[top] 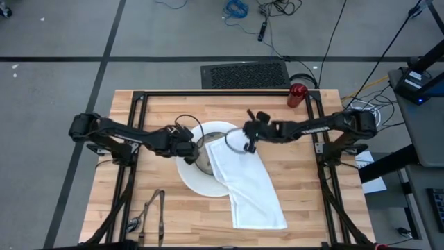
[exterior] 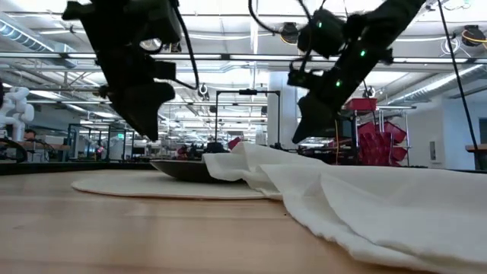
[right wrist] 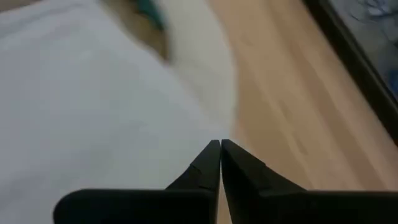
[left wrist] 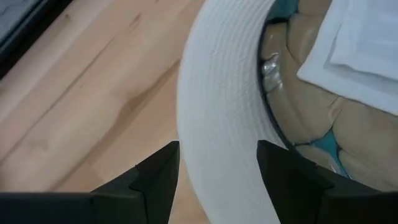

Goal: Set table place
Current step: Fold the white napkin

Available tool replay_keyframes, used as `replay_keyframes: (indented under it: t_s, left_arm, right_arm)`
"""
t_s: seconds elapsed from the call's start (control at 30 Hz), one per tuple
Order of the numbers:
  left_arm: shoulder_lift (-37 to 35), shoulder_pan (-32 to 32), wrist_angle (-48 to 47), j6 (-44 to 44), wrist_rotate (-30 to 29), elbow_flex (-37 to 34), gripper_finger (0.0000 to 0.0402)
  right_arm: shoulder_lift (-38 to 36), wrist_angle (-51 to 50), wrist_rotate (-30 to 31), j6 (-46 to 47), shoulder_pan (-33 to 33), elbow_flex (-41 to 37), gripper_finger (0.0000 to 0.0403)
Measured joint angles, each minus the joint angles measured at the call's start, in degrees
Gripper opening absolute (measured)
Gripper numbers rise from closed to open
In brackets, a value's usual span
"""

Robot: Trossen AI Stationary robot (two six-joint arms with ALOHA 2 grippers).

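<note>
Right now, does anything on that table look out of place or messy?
Yes. The white napkin lies rumpled and slanted, one end draped over the bowl and plate, the rest trailing onto the table rather than folded beside them.

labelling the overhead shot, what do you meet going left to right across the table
cutlery → left gripper, open at the plate's edge → plate → napkin, draped from the plate → red cup. Bowl and right gripper overlap the plate and napkin, so I left them out.
</note>
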Motion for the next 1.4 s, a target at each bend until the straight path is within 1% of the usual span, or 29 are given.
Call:
replay_keyframes:
  t_s: [0.1,0.2,0.27,0.33,0.4,0.47,0.53,0.67,0.8,0.87,0.93,1.0,1.07,1.13,1.17,1.23,1.3,1.4]
  left_arm:
    - [-1.07,-0.97,-2.63,-3.69,0.11,0.04,0.0201]
    - [-0.7,-2.1,-4.18,-7.12,1.29,-0.04,0.0201]
    - [0.22,-2.76,-3.69,-8.95,3.07,-0.72,0.0201]
    - [1.56,-3.51,-3.48,-11.26,4.43,-1.99,0.0201]
    - [2.63,-4.29,-2.79,-14.28,5.05,-3.57,0.0201]
    - [4.17,-4.92,-2.87,-16.41,5.96,-5.14,0.0201]
    - [5.67,-5.33,-1.9,-17.56,6.75,-6.74,0.0201]
    - [7.04,-5.7,-0.68,-18.01,5.89,-8.02,0.0201]
    - [7.31,-5.7,-3.15,-18.15,4.98,-8.07,0.0201]
    - [7.37,-5.63,-6.31,-18.41,4.21,-8.07,0.0201]
    - [7.41,-5.42,-12.2,-19.32,4.83,-8.14,0.0201]
    - [7.68,-5.23,-19.64,-21.43,5.81,-8.83,0.0201]
    - [7.52,-5.15,-23.05,-24.4,5.43,-8.68,0.0201]
    - [7.54,-5.15,-28.25,-27.09,5.4,-9.8,0.0201]
    - [7.56,-5.15,-28.92,-28.06,5.42,-10.12,0.0201]
    - [7.43,-5.15,-26.6,-28.5,5.41,-10.5,0.0201]
    - [7.42,-5.15,-26.53,-28.5,5.53,-10.7,0.0201]
    - [7.31,-5.33,-23.47,-27.84,5.57,-9.47,0.0201]
  right_arm:
    - [1.47,2.02,-2.41,-1.13,-3.02,-1.08,0.0]
    - [5.12,4.79,-4.41,-1.88,-4.29,-1.18,0.0]
    - [7.79,7.53,-4.83,-2.86,-4.21,-1.2,0.0]
    - [9.63,10.76,-7.26,-3.19,-3.77,-1.21,0.0]
    - [10.81,12.77,-8.83,-3.19,-3.08,-1.18,0.0]
    - [11.44,13.75,-8.92,-3.26,-2.49,-1.18,0.0]
    - [11.5,13.58,-8.88,-3.26,-2.41,-1.19,0.0]
    - [11.5,10.89,-8.74,-3.26,-3.37,-1.18,0.0]
    - [11.25,6.64,-8.63,-2.67,-5.01,-0.88,0.0]
    - [11.1,3.98,-7.08,-2.64,-5.59,-0.81,0.0]
    - [11.06,1.37,-4.59,-2.79,-5.76,-0.76,0.0]
    - [10.84,-1.97,-1.42,-2.85,-5.89,-0.85,0.0]
    - [10.73,-4.92,1.72,-2.91,-5.97,-0.91,0.0]
    - [10.73,-7.52,3.55,-2.75,-6.12,-0.87,0.0]
    - [10.73,-8.57,4.24,-2.52,-6.13,-0.87,0.0]
    - [10.73,-9.52,5.0,-2.34,-6.08,-0.9,0.0]
    - [10.44,-9.06,4.87,-2.32,-6.08,-1.01,0.0]
    - [9.38,-7.89,4.25,-2.22,-5.87,-1.21,0.0]
